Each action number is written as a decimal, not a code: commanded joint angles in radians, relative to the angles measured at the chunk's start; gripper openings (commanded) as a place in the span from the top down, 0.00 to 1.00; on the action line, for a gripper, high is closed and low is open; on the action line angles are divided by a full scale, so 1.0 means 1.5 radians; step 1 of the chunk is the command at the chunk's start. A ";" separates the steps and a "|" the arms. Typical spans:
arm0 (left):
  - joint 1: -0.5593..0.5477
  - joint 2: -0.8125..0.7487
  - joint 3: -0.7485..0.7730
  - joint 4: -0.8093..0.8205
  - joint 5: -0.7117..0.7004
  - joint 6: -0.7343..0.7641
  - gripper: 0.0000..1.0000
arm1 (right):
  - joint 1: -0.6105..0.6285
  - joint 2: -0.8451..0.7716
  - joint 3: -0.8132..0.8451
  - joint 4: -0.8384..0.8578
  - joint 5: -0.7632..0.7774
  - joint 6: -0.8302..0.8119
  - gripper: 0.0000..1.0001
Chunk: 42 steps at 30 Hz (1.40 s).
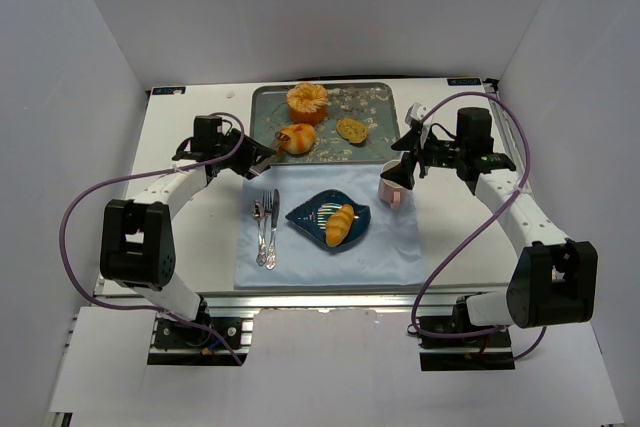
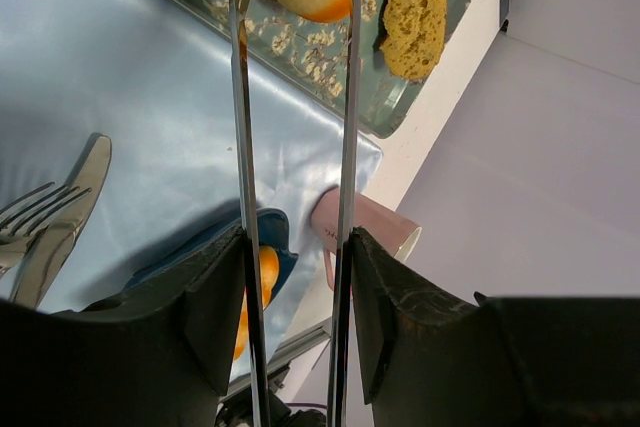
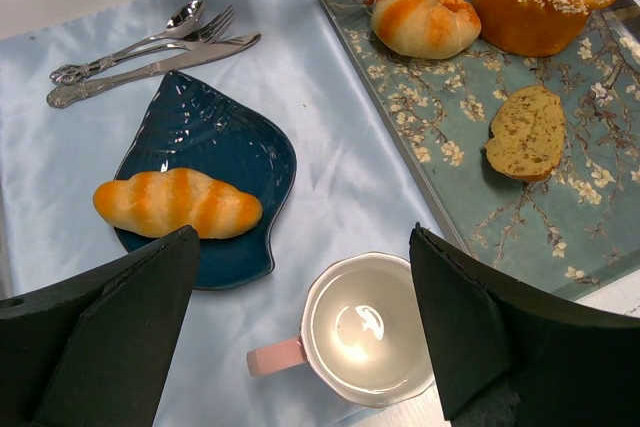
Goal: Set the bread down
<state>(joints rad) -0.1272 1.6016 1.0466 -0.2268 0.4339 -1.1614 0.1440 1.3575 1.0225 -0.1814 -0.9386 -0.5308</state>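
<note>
The left hand (image 2: 298,282) holds tongs (image 2: 241,147) astride a round roll (image 3: 425,15).

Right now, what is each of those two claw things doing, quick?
Left end effector: closed on the tongs, their tips at the bread roll.
Right end effector: open, holding nothing.

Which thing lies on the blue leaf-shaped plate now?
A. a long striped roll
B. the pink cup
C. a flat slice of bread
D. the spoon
A: the right wrist view shows a long striped roll lying across the blue plate, with nothing else on it.
</note>
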 commanded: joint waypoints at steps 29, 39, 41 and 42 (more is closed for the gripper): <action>0.001 0.015 -0.031 0.057 0.018 -0.022 0.79 | -0.008 -0.018 0.003 0.014 -0.015 0.002 0.11; 0.001 -0.011 -0.029 0.069 0.033 -0.005 1.00 | -0.014 -0.024 0.001 0.008 -0.015 0.001 0.11; 0.000 -0.017 -0.020 0.063 0.036 0.004 1.00 | -0.014 -0.026 0.001 0.007 -0.015 0.000 0.11; 0.001 -0.026 -0.018 0.062 0.039 0.006 1.00 | -0.015 -0.026 0.000 0.007 -0.016 -0.002 0.11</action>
<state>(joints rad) -0.1272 1.6344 1.0061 -0.1379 0.4717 -1.1759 0.1299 1.3533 1.0225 -0.1814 -0.9394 -0.5304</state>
